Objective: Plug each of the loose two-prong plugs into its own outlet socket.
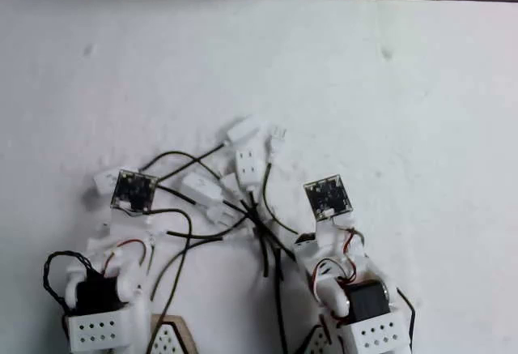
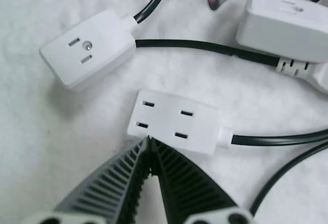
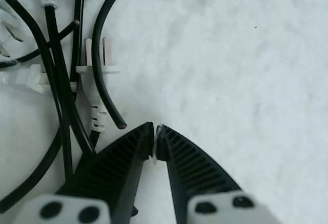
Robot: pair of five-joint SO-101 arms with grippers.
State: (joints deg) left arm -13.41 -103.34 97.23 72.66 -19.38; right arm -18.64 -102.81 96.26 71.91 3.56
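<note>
My left gripper (image 2: pixel 149 142) is shut with nothing in it, its tips right at the edge of a white outlet block (image 2: pixel 175 122) that has two pairs of slots. A second white outlet (image 2: pixel 88 48) lies beyond it, and a third white block (image 2: pixel 288 23) lies off to the side. My right gripper (image 3: pixel 154 133) is also shut and empty, resting over bare table. A loose white two-prong plug (image 3: pixel 96 65) lies just ahead of it among black cords (image 3: pixel 57 80). From above, the outlets and plugs (image 1: pixel 243 164) lie tangled mid-table between both arms.
Black cords (image 1: pixel 263 236) cross between the left arm (image 1: pixel 133 190) and the right arm (image 1: pixel 328 197). The white table (image 1: pixel 405 111) stretches wide and bare to the far side and right. Another plug's prongs (image 3: pixel 9 29) show beside the cords.
</note>
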